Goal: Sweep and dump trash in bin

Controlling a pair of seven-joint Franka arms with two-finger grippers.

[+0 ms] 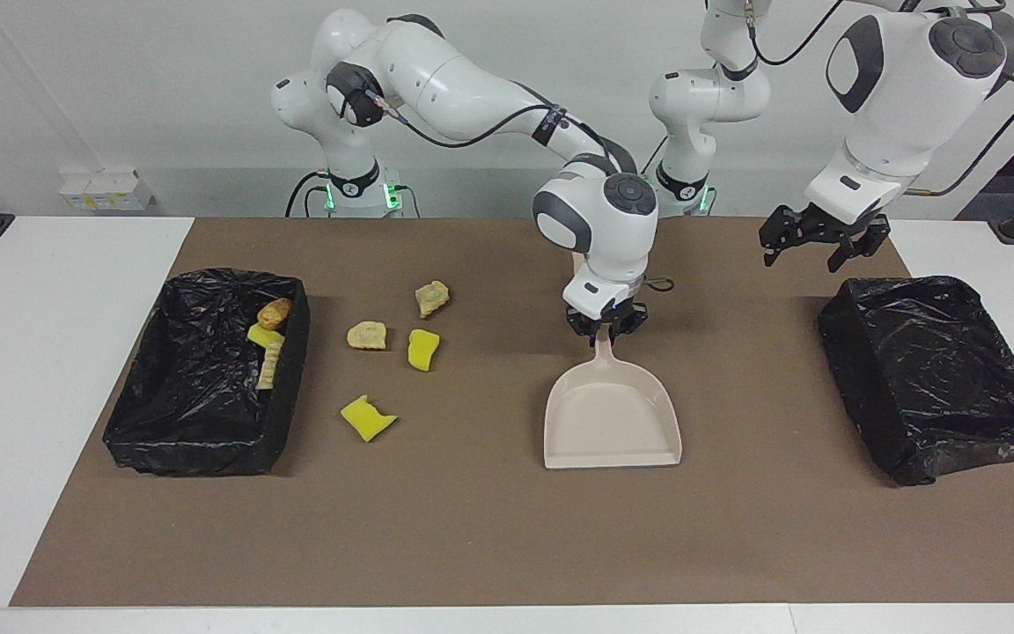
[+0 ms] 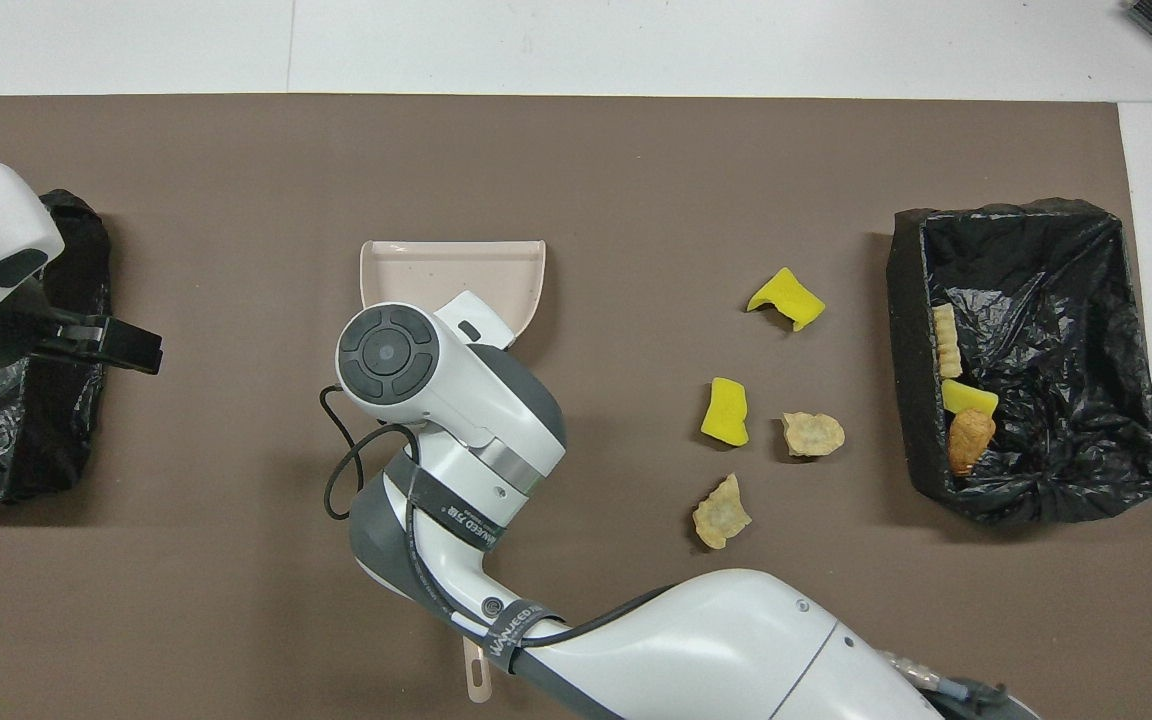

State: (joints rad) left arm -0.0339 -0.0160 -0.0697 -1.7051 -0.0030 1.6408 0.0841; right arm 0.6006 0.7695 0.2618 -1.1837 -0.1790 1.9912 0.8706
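Note:
My right gripper (image 1: 604, 329) is shut on the handle of the beige dustpan (image 1: 613, 421), which lies flat mid-mat with its mouth away from the robots; the pan also shows in the overhead view (image 2: 436, 272). Four scraps of trash lie on the mat between the dustpan and the bin at the right arm's end: two tan lumps (image 1: 431, 298) (image 1: 367, 335) and two yellow sponge chunks (image 1: 422, 349) (image 1: 367, 417). Three more scraps (image 1: 269, 339) lie in that black-lined bin (image 1: 291, 396). My left gripper (image 1: 817, 245) waits open in the air beside the other bin (image 1: 938, 370).
The end of the dustpan's beige handle (image 2: 476, 682) pokes out from under the right arm near the robots. The brown mat (image 1: 507, 528) covers the table. The bin at the left arm's end holds nothing visible.

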